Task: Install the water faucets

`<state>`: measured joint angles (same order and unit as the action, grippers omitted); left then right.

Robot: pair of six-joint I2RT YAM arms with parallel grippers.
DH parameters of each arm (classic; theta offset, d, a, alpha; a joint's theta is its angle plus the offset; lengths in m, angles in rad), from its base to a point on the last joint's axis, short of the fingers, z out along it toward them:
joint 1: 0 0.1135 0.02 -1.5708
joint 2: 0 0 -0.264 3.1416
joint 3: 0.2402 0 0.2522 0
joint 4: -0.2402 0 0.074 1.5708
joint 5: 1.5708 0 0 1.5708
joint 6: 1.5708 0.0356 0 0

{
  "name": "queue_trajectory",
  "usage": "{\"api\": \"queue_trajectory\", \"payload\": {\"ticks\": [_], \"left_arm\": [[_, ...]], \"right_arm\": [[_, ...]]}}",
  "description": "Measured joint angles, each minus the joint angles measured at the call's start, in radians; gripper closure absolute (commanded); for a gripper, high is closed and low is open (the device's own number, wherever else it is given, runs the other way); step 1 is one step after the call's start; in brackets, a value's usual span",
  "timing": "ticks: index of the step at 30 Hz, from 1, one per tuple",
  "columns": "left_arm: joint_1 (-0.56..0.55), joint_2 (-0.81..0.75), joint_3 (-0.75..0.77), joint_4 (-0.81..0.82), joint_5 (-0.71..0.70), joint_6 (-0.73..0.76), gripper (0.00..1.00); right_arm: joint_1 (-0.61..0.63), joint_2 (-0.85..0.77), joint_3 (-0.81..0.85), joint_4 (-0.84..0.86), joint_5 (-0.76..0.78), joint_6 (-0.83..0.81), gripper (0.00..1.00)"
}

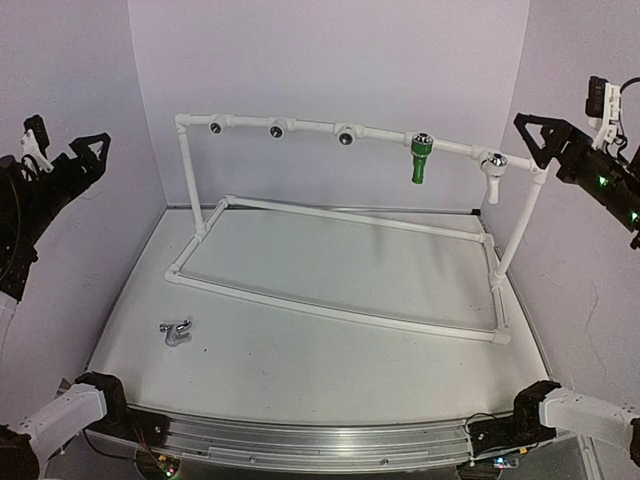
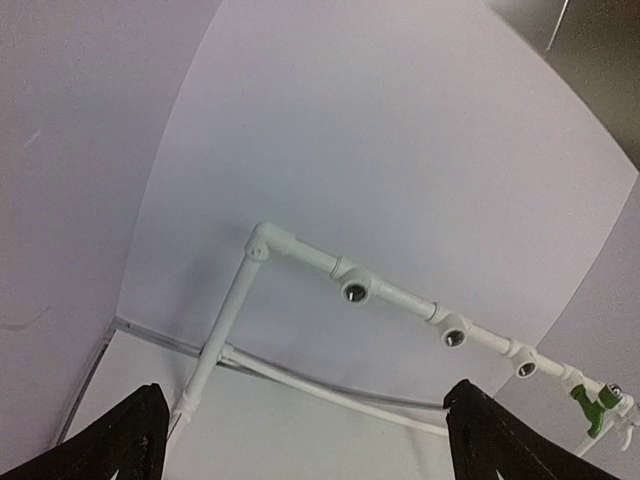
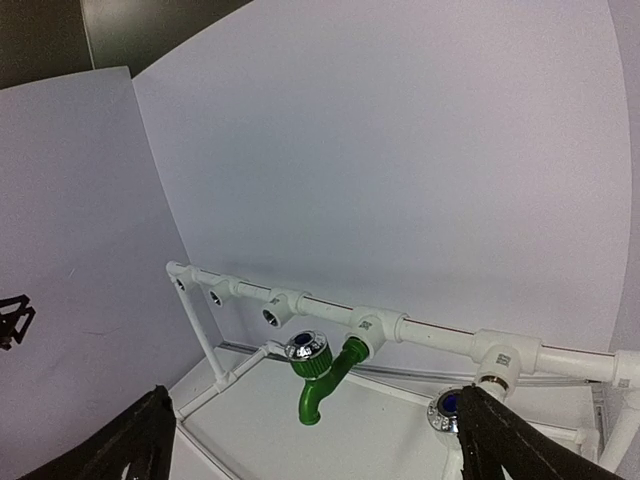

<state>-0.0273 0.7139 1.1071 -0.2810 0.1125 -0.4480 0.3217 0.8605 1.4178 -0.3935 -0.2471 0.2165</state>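
A shiny silver faucet (image 1: 176, 332) lies loose on the table at the front left. A green faucet (image 1: 420, 158) hangs from the top bar of the white pipe frame (image 1: 310, 128); it also shows in the right wrist view (image 3: 318, 372). A white faucet (image 1: 492, 172) hangs to its right, half hidden in the right wrist view (image 3: 447, 412). Three sockets (image 1: 280, 129) on the bar are bare. My left gripper (image 1: 62, 152) is open and empty, raised at the far left. My right gripper (image 1: 545, 135) is open and empty, raised at the far right near the frame's corner.
The frame's base rectangle (image 1: 340, 312) lies across the middle of the table. Purple walls (image 1: 330, 60) close the back and both sides. A metal rail (image 1: 320, 440) runs along the front edge between the arm bases.
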Motion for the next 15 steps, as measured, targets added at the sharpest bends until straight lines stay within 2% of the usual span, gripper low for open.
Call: {"api": "queue_trajectory", "payload": {"ticks": [5, 11, 15], "left_arm": [[0.0, 0.083, -0.003, -0.101, 0.025, -0.015, 0.0], [0.0, 0.106, -0.119, -0.174, 0.055, -0.066, 0.0], [0.0, 0.135, -0.186, -0.219, 0.087, -0.109, 0.07]], "right_arm": [[0.0, -0.001, -0.034, -0.042, 0.099, -0.021, 0.02], [0.0, -0.105, -0.233, -0.009, 0.205, -0.02, 0.02], [-0.002, -0.117, -0.238, 0.009, 0.113, -0.04, 0.02]]}}
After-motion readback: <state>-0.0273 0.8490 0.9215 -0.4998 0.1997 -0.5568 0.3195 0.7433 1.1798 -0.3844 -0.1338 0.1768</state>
